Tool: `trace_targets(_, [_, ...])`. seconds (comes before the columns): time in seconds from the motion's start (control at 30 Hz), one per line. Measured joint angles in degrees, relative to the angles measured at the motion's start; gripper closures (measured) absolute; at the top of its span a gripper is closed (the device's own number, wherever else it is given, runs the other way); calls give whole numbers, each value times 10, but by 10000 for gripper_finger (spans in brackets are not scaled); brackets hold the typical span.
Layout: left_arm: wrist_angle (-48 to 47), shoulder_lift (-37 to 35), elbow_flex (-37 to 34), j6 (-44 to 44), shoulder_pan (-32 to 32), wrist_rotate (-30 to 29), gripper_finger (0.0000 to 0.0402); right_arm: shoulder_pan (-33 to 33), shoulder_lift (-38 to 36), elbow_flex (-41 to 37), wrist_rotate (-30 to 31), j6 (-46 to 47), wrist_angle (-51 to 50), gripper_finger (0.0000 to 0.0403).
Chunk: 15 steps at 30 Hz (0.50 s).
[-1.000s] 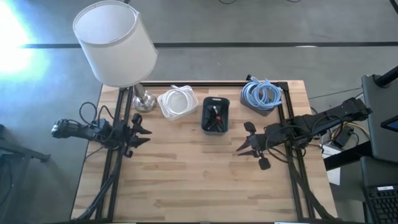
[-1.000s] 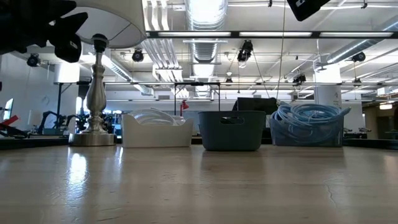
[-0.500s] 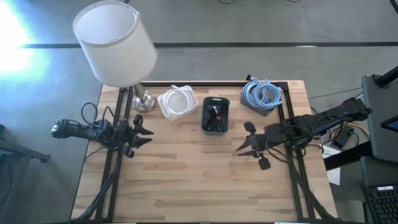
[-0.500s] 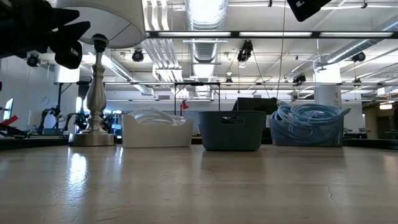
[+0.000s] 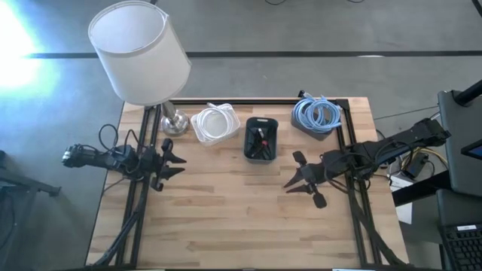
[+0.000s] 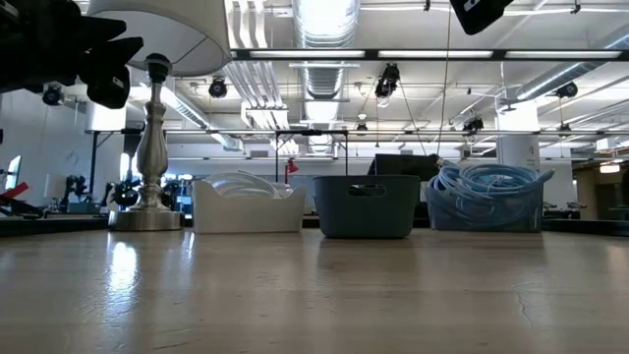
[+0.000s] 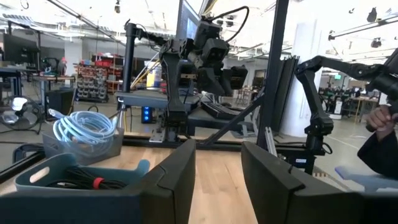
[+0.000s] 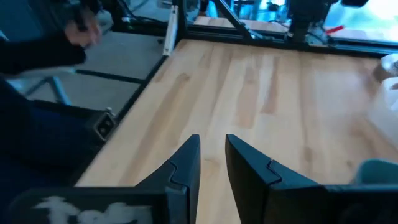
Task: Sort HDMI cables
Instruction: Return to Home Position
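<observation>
Left wrist view: left gripper (image 7: 219, 148) fingers moderately apart, nothing btwn. Just off one finger sat teal bin (image 7: 118, 173) w/ black HDMI cables (image 7: 71, 182); beyond it, grey bin (image 7: 93, 149) w/ light-blue coils (image 7: 81, 127). Right gripper (image 8: 212, 140): narrow gap, empty, bare tabletop (image 8: 261, 93) ahead of tips. White coils (image 5: 213, 123) lay farthest from right fingers.
</observation>
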Motion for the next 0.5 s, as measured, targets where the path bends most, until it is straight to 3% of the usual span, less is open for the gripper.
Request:
trace_targets(0.23, [0,0,0,0,0,0,268,0,-1,-36,-13,48,51,330])
trace_targets(0.5, [0,0,-1,0,0,0,268,0,-36,-143,-13,107,186,317])
